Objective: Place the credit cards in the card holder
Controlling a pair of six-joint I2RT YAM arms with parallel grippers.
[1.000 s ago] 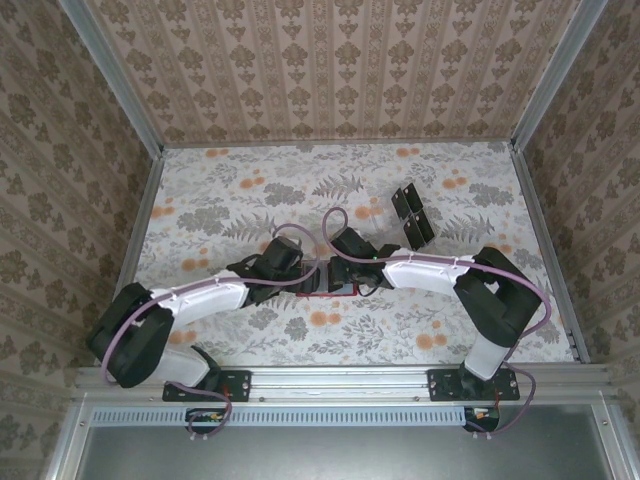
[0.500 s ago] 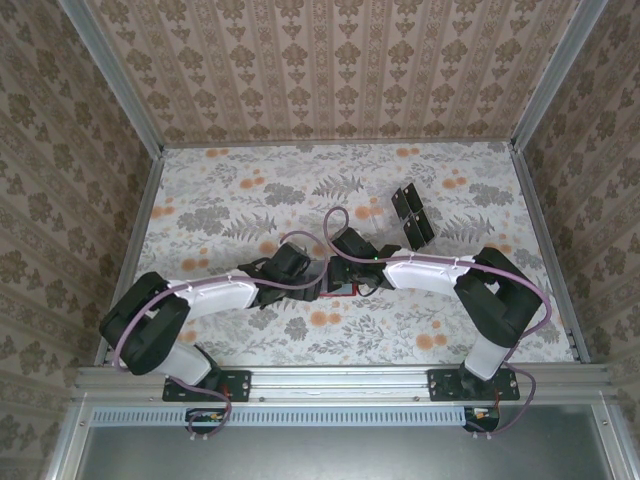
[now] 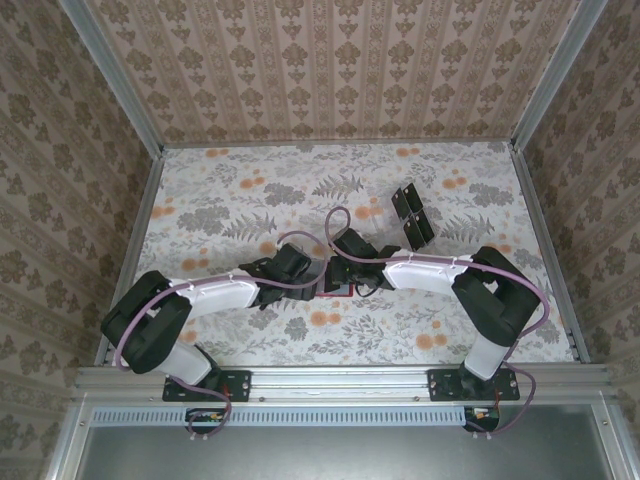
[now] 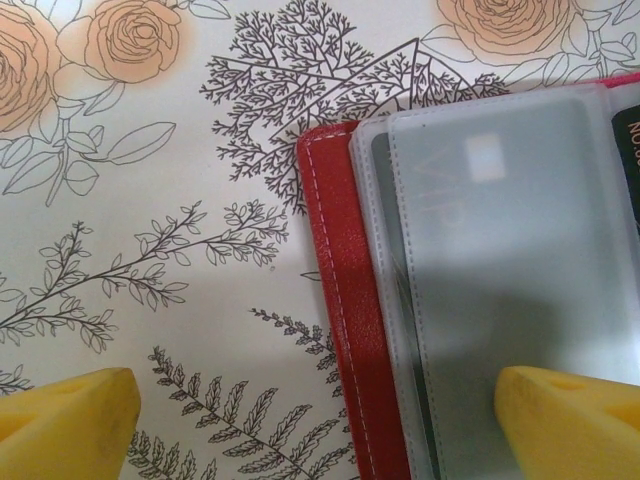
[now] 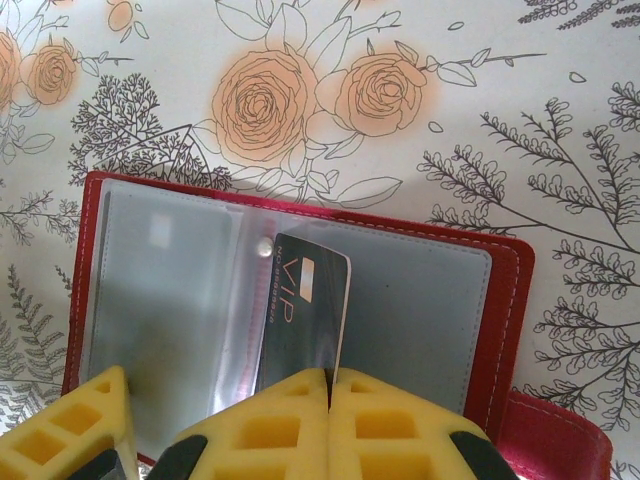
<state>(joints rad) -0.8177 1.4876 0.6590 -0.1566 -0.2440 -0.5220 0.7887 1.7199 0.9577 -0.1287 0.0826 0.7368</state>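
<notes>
We see the right gripper closed at lower centre, tips pinching a card over the open holder. The left gripper gapes wide astride the holder's red edge on the counter. Other cards lie upper right.

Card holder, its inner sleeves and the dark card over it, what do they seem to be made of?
Card holder: red leather or imitation, matte grain, pale stitching along the edge. Sleeves: soft frosted clear plastic, with welded seams and a pale mark showing through. Credit card: rigid dark plastic, likely, slightly glossy, printed lettering.
</notes>
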